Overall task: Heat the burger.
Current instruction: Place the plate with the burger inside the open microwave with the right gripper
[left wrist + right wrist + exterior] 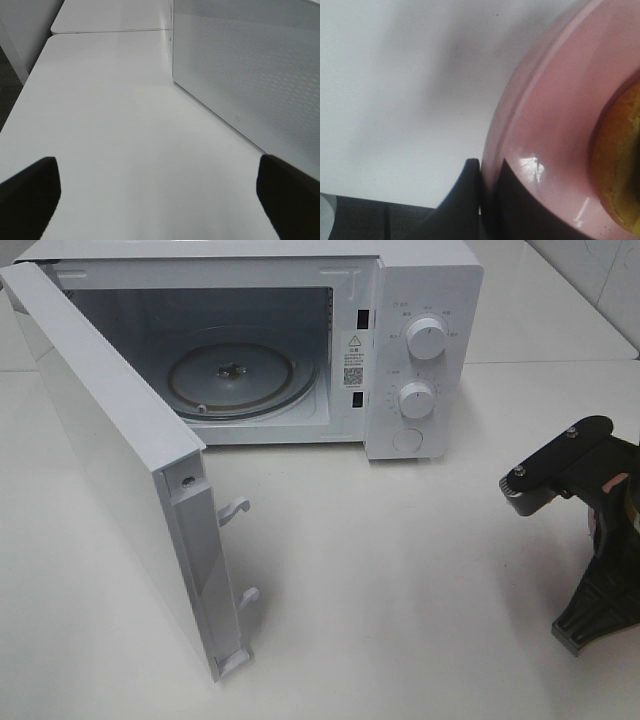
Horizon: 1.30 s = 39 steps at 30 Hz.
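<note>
Right gripper (pixel 487 172) has its jaws clamped on the rim of the pink plate (pixel 555 120), a dark finger on either side. The burger (pixel 620 165) rides on that plate by the right edge of the worktop (pixel 400 560), with only a golden sliver of bun showing. Left gripper (pixel 160 190) hangs with jaws wide apart and empty, beside the open door (pixel 100 460) near the left edge. The danger, I'd say, is that one-sided pinch on a glossy rim: the plate could droop or slip and send the burger sliding. It could also clip the frame of the microwave (pixel 420 300) at the far edge short of the turntable (pixel 235 375). The high view gives the open cavity, but the dark arm there hides the grip and the burger. Only the right wrist view shows those, and only the left wrist view shows the door's meshed outer face.
</note>
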{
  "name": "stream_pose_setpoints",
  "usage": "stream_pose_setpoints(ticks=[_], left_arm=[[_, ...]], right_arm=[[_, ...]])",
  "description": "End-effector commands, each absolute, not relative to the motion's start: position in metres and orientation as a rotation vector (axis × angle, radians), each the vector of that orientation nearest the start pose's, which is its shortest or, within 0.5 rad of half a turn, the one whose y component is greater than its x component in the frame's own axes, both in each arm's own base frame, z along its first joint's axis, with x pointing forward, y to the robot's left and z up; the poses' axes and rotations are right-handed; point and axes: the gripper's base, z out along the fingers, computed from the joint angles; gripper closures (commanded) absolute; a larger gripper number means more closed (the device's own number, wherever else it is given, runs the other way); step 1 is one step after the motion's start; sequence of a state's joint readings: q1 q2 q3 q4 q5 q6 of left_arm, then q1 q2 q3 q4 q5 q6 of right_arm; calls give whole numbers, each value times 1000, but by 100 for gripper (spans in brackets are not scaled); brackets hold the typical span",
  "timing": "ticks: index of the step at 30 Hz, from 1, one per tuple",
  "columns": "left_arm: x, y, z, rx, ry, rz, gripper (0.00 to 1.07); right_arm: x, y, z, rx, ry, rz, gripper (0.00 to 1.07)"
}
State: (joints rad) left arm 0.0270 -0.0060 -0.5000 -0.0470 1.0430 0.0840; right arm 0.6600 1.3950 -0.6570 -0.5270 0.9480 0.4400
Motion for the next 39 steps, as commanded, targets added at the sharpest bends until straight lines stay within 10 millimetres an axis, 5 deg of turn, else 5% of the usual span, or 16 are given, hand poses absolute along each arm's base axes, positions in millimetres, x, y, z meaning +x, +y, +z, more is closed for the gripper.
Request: stream_pose_setpoints(ticks=[1, 39], left_arm=[[-8, -4, 278, 55, 1999, 18, 7], [-8, -4, 278, 55, 1999, 18, 7]], right_arm=[[175, 95, 195, -845, 2738, -617, 107], [98, 132, 201, -1393, 2435, -569, 107]])
